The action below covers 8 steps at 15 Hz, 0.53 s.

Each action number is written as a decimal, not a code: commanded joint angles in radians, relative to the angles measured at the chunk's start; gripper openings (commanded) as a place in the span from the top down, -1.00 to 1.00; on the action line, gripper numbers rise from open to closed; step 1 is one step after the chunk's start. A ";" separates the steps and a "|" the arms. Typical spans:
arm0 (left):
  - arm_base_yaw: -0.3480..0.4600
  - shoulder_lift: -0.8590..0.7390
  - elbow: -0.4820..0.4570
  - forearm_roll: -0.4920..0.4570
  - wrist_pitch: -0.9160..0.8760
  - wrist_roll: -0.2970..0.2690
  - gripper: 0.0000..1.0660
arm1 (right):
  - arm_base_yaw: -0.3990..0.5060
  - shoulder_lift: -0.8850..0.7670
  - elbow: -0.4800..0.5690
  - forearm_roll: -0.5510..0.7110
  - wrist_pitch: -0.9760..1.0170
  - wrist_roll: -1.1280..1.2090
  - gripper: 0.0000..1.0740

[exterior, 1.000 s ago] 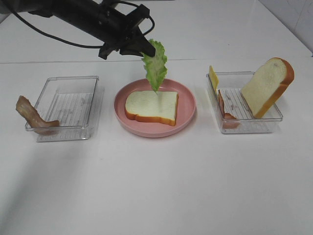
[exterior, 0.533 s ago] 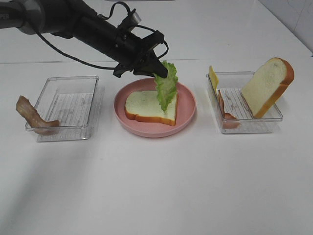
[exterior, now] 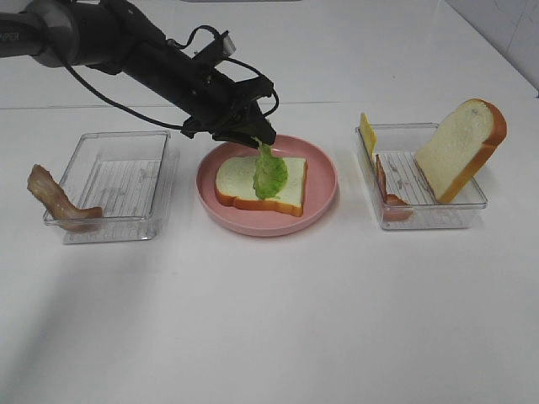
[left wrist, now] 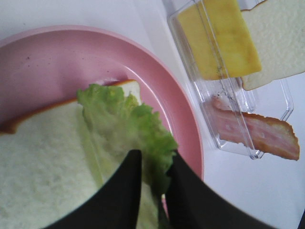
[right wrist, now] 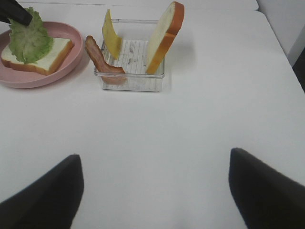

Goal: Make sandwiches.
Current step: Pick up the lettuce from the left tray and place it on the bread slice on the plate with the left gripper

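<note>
A white bread slice (exterior: 240, 181) lies flat on the pink plate (exterior: 320, 181). The green lettuce (exterior: 269, 172) droops onto that slice, its upper end still pinched in my left gripper (exterior: 257, 139), which reaches in from the back left. In the left wrist view the lettuce (left wrist: 124, 124) runs up between the two black fingers of the left gripper (left wrist: 152, 162), which is shut on it. My right gripper (right wrist: 152, 191) stands wide open and empty over bare table, nearer the front than the right tray.
The clear right tray (exterior: 472, 206) holds a second bread slice (exterior: 461, 147) leaning upright, a yellow cheese square (exterior: 367, 133) and a bacon strip (exterior: 386, 189). Another bacon strip (exterior: 55, 200) drapes over the left edge of the clear left tray (exterior: 118, 139).
My left gripper came down over the plate and brought the hanging lettuce onto the bread slice. The right arm has not moved.
</note>
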 commanded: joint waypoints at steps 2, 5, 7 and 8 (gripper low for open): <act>0.003 -0.006 0.000 0.012 -0.005 -0.001 -0.39 | -0.008 -0.014 0.002 0.002 -0.008 -0.008 -0.46; 0.015 -0.045 0.000 0.130 -0.005 -0.013 -0.46 | -0.008 -0.014 0.002 0.001 -0.008 -0.008 -0.46; 0.028 -0.089 0.000 0.274 -0.018 -0.072 -0.46 | -0.008 -0.014 0.002 0.002 -0.008 -0.008 -0.46; 0.029 -0.112 0.000 0.327 -0.018 -0.103 -0.46 | -0.008 -0.014 0.002 0.002 -0.008 -0.008 -0.46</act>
